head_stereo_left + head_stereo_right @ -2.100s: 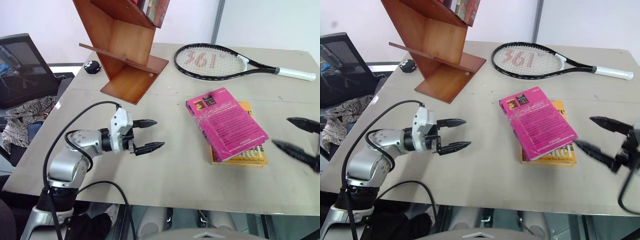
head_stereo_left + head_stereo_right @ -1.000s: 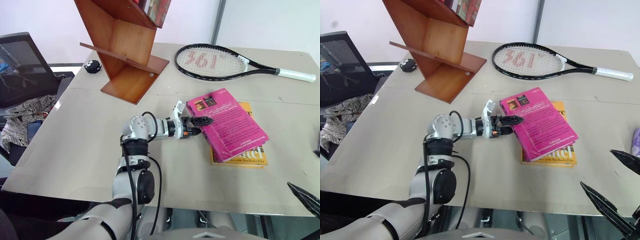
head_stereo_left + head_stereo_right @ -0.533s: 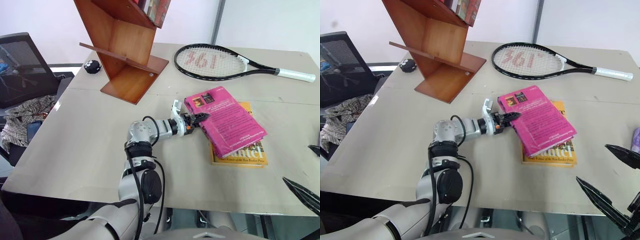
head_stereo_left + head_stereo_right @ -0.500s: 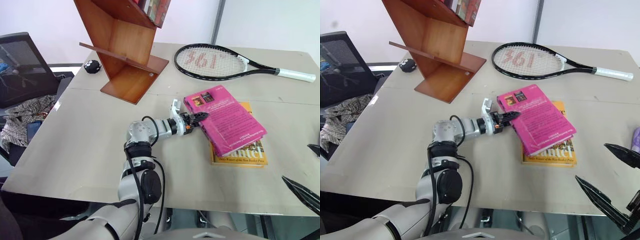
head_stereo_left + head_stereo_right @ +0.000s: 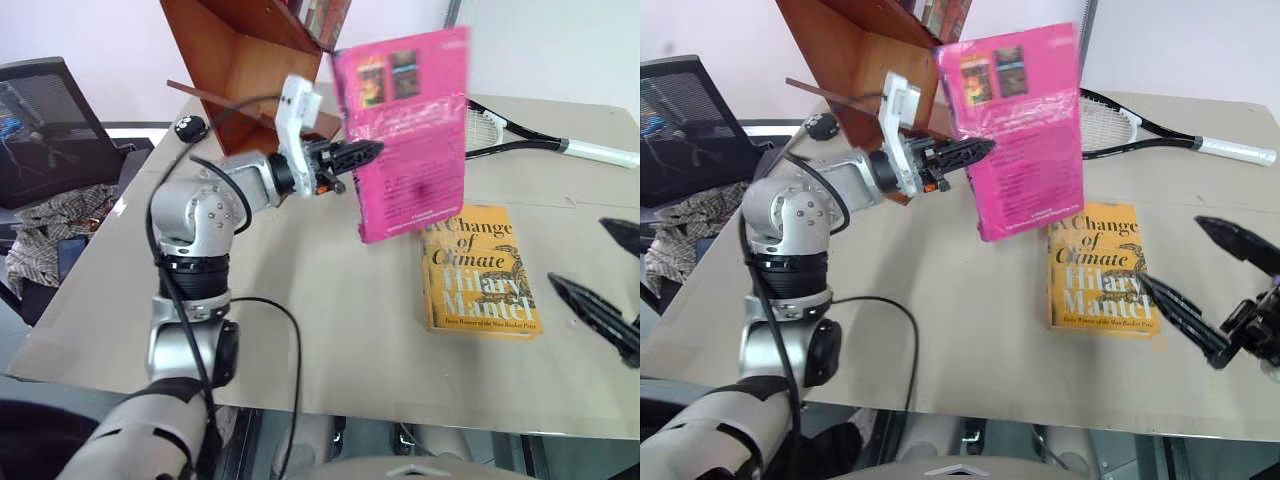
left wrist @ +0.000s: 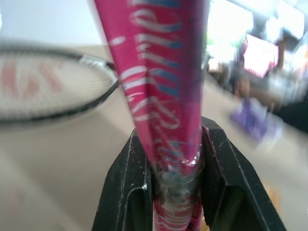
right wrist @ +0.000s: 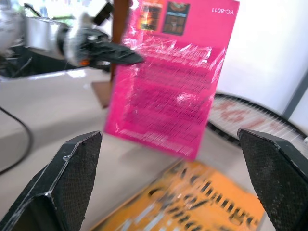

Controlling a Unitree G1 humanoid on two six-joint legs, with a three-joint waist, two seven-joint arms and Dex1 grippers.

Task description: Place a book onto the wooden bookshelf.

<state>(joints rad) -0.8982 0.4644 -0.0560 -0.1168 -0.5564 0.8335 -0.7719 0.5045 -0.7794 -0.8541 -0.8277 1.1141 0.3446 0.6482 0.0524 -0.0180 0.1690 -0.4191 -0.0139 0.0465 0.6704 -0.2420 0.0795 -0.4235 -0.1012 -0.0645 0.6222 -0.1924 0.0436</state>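
**Pink book held aloft, item 1 of 5**

While your left gripper was clamped on the book, that pink paperback hung upright in the air above the table, back cover toward the head camera, its 2 small pictures at the top. In the left wrist view you saw both black fingers pressed against the book's spine edge, one on each side.

Item 2: the wooden bookshelf stood at the far left of the table, behind the raised arm, with several books already on its upper slanted board. The pink book was near it but not on it.

Item 3: the yellow-orange book, titled "A Change of Climate", lay flat on the table, below and to the right of the pink one, nothing resting on it.

Item 4: the tennis racket lay at the far side of the table, its head partly hidden behind the pink book.

Item 5: your right gripper hovered beside the yellow-orange book's right edge, fingers spread wide apart and empty.
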